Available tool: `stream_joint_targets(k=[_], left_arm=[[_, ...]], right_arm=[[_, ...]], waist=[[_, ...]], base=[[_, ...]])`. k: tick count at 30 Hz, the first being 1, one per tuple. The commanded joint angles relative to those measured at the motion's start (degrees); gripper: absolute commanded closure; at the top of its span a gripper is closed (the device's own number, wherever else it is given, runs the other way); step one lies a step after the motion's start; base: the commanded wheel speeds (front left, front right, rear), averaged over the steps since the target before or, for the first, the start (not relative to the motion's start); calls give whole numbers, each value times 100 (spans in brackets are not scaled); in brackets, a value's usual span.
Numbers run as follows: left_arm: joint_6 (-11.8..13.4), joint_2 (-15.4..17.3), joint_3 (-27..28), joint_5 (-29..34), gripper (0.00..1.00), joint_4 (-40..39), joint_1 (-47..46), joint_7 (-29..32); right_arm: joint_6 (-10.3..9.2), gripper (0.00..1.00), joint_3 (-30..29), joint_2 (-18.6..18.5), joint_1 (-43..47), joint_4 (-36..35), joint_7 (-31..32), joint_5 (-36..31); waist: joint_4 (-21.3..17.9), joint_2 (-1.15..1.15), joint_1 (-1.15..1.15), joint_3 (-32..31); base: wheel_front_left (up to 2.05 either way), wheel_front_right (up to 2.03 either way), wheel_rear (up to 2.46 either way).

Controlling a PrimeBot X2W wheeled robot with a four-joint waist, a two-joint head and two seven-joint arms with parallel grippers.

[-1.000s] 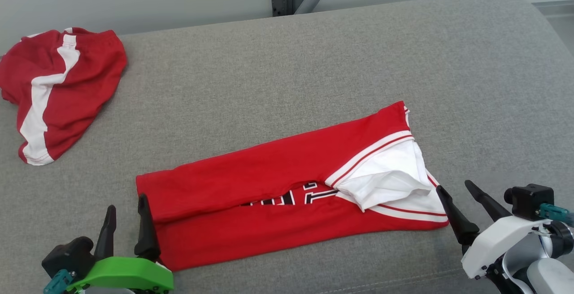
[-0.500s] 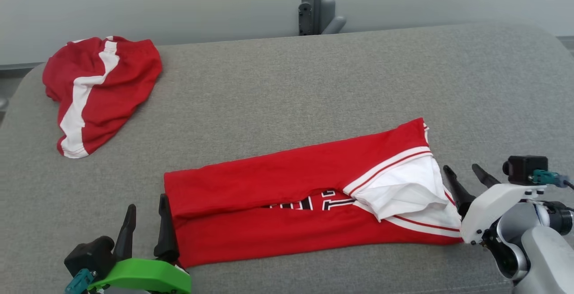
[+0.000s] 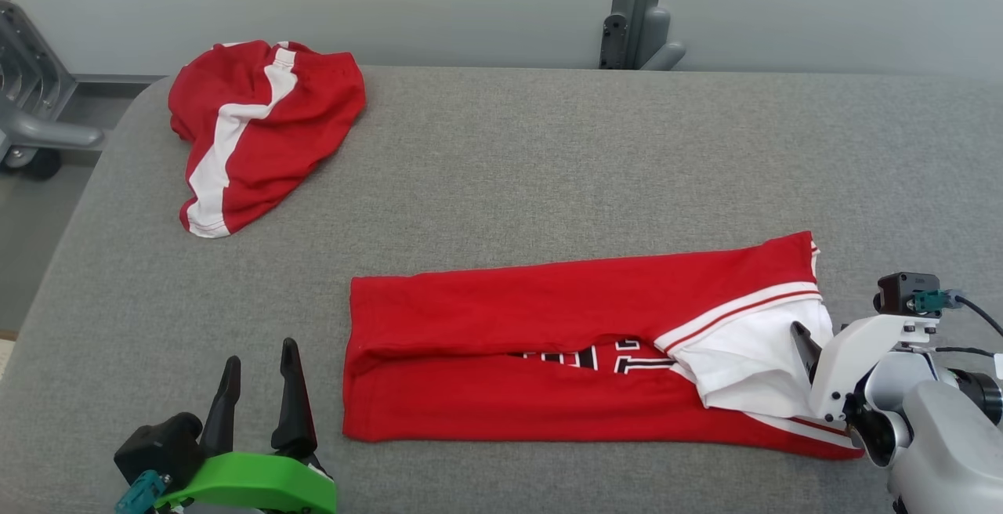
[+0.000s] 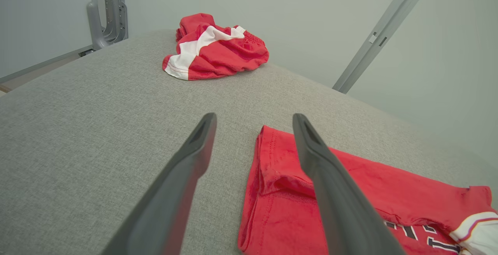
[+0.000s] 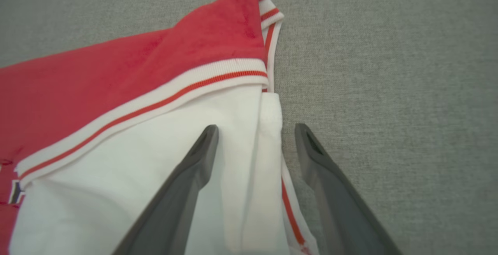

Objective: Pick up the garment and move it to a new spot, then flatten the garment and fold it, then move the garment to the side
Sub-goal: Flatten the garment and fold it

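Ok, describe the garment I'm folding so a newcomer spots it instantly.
On the wide grey fabric cushion, look along the near edge. There lies a long red jersey folded into a flat band, showing black-and-white lettering and a white striped end. Its neighbour, a crumpled red garment with a white stripe, sits at the far left corner.

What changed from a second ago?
The right pincer slid in over the white end of the folded red jersey, open jaws straddling its edge. Nothing grabbed. The whole view shifted too. The left pincer stayed open; the jersey and the crumpled red-and-white cloth lay put.
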Motion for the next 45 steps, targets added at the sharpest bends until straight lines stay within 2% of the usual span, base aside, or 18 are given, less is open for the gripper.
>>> stream_joint_targets(k=[1,8,12,16,17,18,20,21,28,35,45], left_arm=[[11,14,7,35,0,-13,34,-18],[6,-15,21,25,0,-12,-3,-39],[-7,-20,36,19,0,3,-12,-46],[-14,-26,37,26,0,16,-29,-58],[-14,-29,38,30,0,17,-37,-60],[-13,-26,34,36,0,19,-43,-60],[-12,-22,29,49,0,21,-56,-62],[-11,-19,25,52,0,21,-62,-63],[24,6,59,45,0,-2,-26,-75],[49,11,108,36,0,-56,39,-80],[25,-16,113,50,0,-88,11,-84]], right_arm=[[-7,0,-1,-20,-110,151,35,11],[-7,0,60,23,-445,820,386,282],[-1,0,357,188,-482,736,602,670],[-1,0,786,129,-433,491,753,962],[-1,19,901,83,-427,453,764,978],[-2,63,1009,36,-428,427,752,979],[-3,93,1162,-36,-459,422,684,958],[-4,100,1211,-63,-490,446,644,948],[-10,100,1355,-192,-721,596,450,1021],[-9,100,1403,-460,-893,507,386,1197],[-8,100,1264,-1107,-1078,165,405,1443]], waist=[[67,66,0,45],[125,66,0,114],[116,66,0,128],[93,66,0,134],[87,66,0,133],[82,66,0,131],[73,66,0,126],[70,66,0,125],[-18,66,0,108],[-273,66,0,102],[-921,66,0,181]], base=[[0,0,0],[0,0,0],[0,0,0],[0,0,0],[0,0,0],[0,0,0],[0,0,0],[0,0,0],[0,0,0],[0,0,0],[0,0,0]])
